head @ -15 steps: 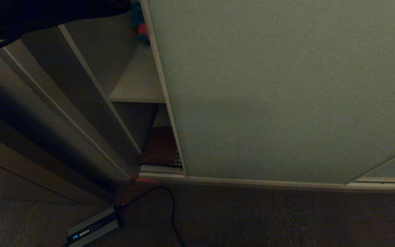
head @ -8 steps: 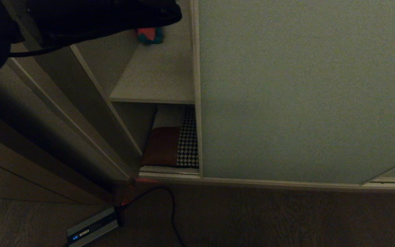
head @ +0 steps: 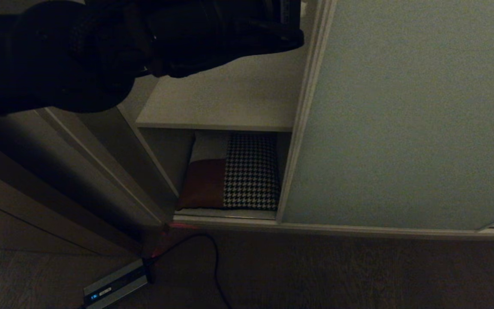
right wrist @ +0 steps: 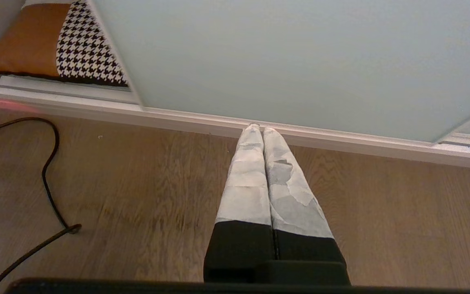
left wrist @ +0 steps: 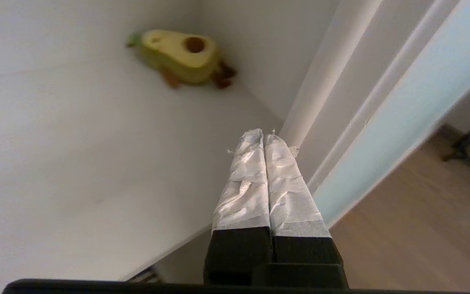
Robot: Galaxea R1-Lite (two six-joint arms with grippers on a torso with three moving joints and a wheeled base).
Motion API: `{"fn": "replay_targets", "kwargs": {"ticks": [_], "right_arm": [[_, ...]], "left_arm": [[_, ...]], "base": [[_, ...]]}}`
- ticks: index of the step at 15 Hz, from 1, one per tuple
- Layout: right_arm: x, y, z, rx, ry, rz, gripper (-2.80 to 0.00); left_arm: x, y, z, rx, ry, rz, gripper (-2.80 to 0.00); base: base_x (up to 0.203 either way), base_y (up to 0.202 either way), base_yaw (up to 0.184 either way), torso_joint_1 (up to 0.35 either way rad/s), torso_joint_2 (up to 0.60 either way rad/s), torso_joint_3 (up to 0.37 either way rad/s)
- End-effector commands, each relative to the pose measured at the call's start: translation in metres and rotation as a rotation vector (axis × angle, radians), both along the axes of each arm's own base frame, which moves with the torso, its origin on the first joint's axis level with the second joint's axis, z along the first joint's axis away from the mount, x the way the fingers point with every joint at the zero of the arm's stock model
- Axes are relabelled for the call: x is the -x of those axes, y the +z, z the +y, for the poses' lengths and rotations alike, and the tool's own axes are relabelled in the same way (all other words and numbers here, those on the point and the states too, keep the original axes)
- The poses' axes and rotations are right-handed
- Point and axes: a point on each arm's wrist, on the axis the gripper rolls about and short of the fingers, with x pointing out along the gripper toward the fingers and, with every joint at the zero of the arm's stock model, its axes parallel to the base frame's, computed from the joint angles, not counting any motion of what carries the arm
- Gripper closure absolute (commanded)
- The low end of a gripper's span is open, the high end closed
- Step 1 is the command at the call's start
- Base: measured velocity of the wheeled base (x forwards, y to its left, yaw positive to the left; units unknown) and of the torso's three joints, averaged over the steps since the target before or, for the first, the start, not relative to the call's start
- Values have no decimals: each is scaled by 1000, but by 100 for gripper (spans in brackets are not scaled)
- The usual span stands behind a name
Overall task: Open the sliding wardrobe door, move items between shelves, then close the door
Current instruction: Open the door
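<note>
The sliding wardrobe door (head: 401, 128) is a pale grey-green panel, partly slid to the right. My left arm (head: 212, 38) reaches across the top of the opening to the door's pale edge frame (head: 305, 107). In the left wrist view my left gripper (left wrist: 263, 136) is shut and empty, its taped tips close beside that frame (left wrist: 333, 122), above the upper shelf (left wrist: 76, 163). A houndstooth cushion (head: 251, 171) with a brown part lies on the lower shelf (head: 225, 212). My right gripper (right wrist: 258, 128) is shut and empty, hanging over the floor and pointing at the floor rail (right wrist: 341, 136).
An avocado plush toy (left wrist: 178, 55) sits in the back corner of the upper shelf. A silver power brick (head: 116, 285) with a blue light and its black cable (head: 215, 257) lie on the wood floor (head: 358, 274). The wardrobe's side panels (head: 79, 171) stand at left.
The door has slid well to the right and the opening is wider. My left arm moved right with the door's edge. Much more of the cushion and upper shelf shows.
</note>
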Motion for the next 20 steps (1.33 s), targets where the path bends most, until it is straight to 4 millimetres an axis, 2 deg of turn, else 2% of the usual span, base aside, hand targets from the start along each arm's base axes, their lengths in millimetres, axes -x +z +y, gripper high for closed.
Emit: {"fn": "replay_targets", "kwargs": {"ticks": [1,3,6,8,10,12,14,16,18,20], "right_arm": [[0,-1,0,0,0,3,0],[0,-1,0,0,1,3,0],[0,-1,0,0,1,3,0],[0,-1,0,0,1,3,0],[0,-1,0,0,0,3,0],[0,-1,0,0,0,3,0],[0,-1,0,0,0,3,0],[0,-1,0,0,1,3,0],[0,-1,0,0,0,3,0],[0,-1,0,0,1,3,0]], "left_arm": [[-4,-2,-10,4,-9,-1,0],[1,4,-2,19,17,-9,0],[11,17,29,46,97,-19,0],[13,20,61,68,255,-4,0],[31,18,94,75,373,6,0],[58,16,131,72,470,-6,0],[85,-3,166,21,580,7,0],[116,-39,191,-58,653,41,0],[168,-72,214,-86,669,34,0],[203,-102,231,-84,755,53,0]], "base": [[0,0,0,0,0,0],[0,0,0,0,0,0],[0,0,0,0,0,0],[0,0,0,0,0,0],[0,0,0,0,0,0],[0,0,0,0,0,0],[0,0,0,0,0,0],[0,0,0,0,0,0],[0,0,0,0,0,0],[0,0,0,0,0,0]]}}
